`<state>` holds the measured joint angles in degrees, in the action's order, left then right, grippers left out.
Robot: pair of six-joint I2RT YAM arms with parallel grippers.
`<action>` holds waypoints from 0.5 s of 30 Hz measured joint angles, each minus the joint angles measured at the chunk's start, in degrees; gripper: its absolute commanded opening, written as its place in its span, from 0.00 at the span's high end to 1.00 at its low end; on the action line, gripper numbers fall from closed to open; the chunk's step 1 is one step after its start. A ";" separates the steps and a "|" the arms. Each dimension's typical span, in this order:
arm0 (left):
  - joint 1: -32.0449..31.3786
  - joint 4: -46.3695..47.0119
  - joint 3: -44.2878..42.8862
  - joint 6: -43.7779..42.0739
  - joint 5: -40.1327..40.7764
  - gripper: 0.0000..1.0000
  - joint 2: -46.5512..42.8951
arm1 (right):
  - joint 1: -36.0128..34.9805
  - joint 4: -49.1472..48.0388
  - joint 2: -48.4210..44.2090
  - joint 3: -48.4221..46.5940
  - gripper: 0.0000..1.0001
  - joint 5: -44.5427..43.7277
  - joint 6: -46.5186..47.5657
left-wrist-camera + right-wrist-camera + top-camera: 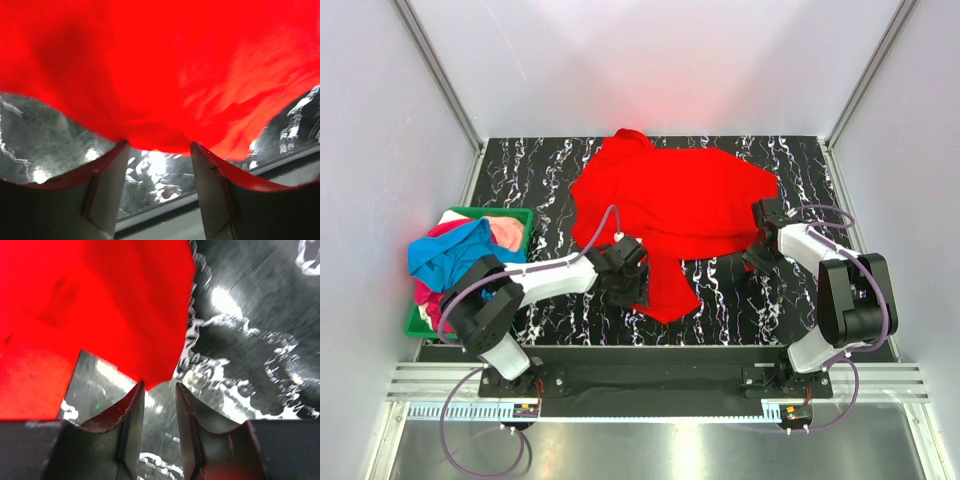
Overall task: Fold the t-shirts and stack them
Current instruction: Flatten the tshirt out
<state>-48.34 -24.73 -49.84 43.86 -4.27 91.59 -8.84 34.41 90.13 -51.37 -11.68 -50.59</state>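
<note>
A bright red t-shirt (670, 205) lies spread and rumpled on the black marbled table (530, 175). My left gripper (625, 275) is at the shirt's near left edge, where a tongue of cloth hangs toward the front. In the left wrist view the left gripper (157, 147) is open, the red cloth (165, 70) lies just beyond its tips, and bare table shows between the fingers. My right gripper (765, 225) is at the shirt's right edge. In the right wrist view the right gripper (159, 386) is open, and a red corner (150, 375) ends at its left fingertip.
A green basket (525, 214) at the left table edge holds a heap of other shirts, blue (445, 255), pink and orange (505, 232). White walls with metal posts enclose the table on three sides. Both arm bases sit on the near rail.
</note>
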 measured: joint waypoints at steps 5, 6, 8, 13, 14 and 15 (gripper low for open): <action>0.20 1.51 -3.13 0.48 1.31 0.89 3.98 | 0.02 -0.74 0.13 0.11 0.95 -4.42 0.61; 0.22 1.18 -3.76 0.55 1.62 0.95 4.44 | 0.02 -0.74 0.15 0.13 1.00 -5.35 1.05; 0.22 -0.50 -4.72 0.26 3.28 1.00 4.39 | 0.13 -0.04 0.17 -0.04 1.00 -7.65 1.92; 0.68 -14.60 -9.62 -2.25 12.98 1.00 -0.44 | 0.22 6.40 -2.71 -4.61 1.00 -15.30 5.70; 1.40 -17.25 -11.63 -2.93 14.60 1.00 -2.56 | 0.26 7.54 -4.44 -6.03 1.00 -16.74 6.56; 2.54 -19.06 -13.77 -3.67 16.02 1.00 -4.83 | 0.31 8.26 -6.43 -7.41 1.00 -18.14 7.28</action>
<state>-45.80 -43.79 -63.61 40.18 11.75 86.76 -8.54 42.68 83.70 -58.78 -29.82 -43.31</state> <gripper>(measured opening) 0.012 0.012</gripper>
